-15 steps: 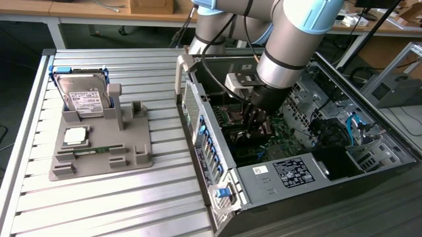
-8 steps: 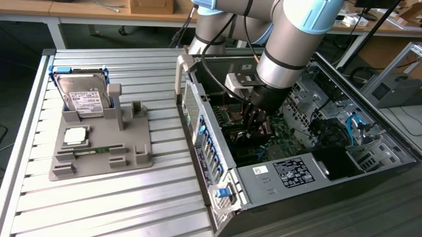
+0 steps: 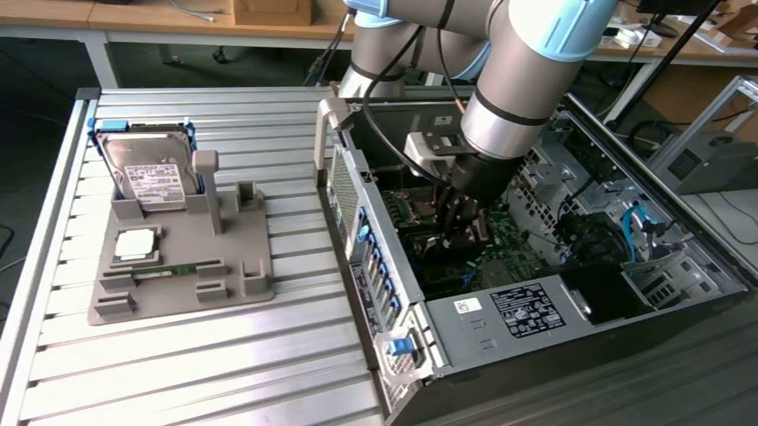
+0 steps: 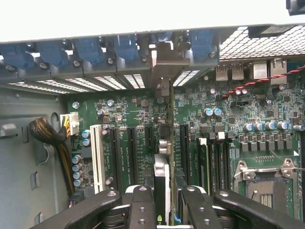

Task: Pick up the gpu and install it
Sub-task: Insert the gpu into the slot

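Observation:
The gpu (image 4: 162,174) appears edge-on as a narrow strip, running from between my fingers toward the rear wall of the computer case (image 3: 391,266). Its silver bracket (image 4: 167,59) lies against the row of rear slot openings. My gripper (image 4: 169,206) is shut on the gpu, with one black finger (image 4: 143,210) on each side of the card. The card stands over the green motherboard (image 4: 133,109), in line with the black expansion slots (image 4: 129,152). Whether it is seated in a slot I cannot tell. In the exterior view my gripper (image 3: 464,226) reaches down inside the open case.
A grey fixture (image 3: 177,266) on the slatted table at the exterior view's left holds a silver hard drive (image 3: 148,173), a processor (image 3: 137,244) and a green memory stick (image 3: 177,269). Blue slot clips (image 4: 90,50), a cable bundle (image 4: 47,136) and the processor socket (image 4: 267,181) surround the card.

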Available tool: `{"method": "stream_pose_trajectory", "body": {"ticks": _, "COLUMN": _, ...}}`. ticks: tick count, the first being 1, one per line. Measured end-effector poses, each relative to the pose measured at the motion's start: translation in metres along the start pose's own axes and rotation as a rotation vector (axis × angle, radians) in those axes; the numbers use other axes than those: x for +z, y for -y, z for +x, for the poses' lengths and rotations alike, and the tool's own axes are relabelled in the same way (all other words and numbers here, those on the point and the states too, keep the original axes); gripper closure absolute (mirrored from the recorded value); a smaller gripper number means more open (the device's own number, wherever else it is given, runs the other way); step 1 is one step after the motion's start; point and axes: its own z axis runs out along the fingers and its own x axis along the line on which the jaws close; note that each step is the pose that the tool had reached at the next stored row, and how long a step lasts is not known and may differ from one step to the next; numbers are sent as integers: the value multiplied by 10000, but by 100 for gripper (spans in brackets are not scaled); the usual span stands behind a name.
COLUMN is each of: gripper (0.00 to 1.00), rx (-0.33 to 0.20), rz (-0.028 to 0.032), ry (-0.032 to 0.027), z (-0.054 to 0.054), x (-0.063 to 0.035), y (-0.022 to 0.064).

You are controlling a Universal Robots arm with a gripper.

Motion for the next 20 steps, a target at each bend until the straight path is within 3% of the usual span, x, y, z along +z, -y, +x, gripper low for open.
{"method": "stream_pose_trajectory", "body": {"ticks": 14, "gripper": 73, "rx": -50, "rz": 0, "ry": -2, "z": -23, "x": -11, "y": -2}}
{"method": "stream_pose_trajectory", "body": {"ticks": 20, "gripper": 73, "rx": -353, "rz": 6, "ry": -13, "z": -25, "x": -11, "y": -2}}
